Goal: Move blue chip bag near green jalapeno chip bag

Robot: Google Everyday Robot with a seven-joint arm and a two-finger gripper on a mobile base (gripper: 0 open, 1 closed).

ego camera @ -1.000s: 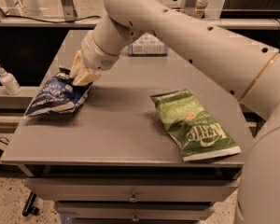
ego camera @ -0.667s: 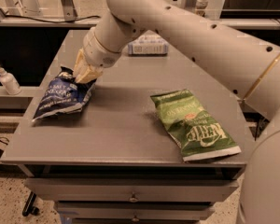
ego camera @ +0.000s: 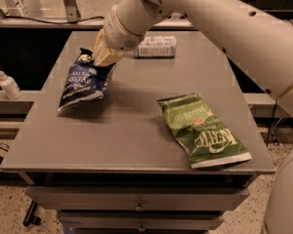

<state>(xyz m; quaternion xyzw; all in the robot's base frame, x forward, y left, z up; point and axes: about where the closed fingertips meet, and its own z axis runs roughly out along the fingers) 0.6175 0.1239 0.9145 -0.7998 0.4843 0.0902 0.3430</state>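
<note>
The blue chip bag (ego camera: pixel 84 80) hangs tilted above the left part of the grey table (ego camera: pixel 132 130), held by its top edge. My gripper (ego camera: pixel 100 57) is shut on the bag's upper end, with the big white arm reaching in from the upper right. The green jalapeno chip bag (ego camera: pixel 201 129) lies flat on the right front part of the table, its white "Kettle" lettering facing up. The blue bag is to the left of the green bag, with a stretch of bare tabletop between them.
A white-blue drink can lies on its side at the back of the table. A small white pump bottle (ego camera: pixel 8 83) stands on a shelf to the left. The table has drawers below its front edge.
My gripper has lifted the blue chip bag off the table's left edge and carried it up and to the right, toward the green bag. The green bag has not moved.
</note>
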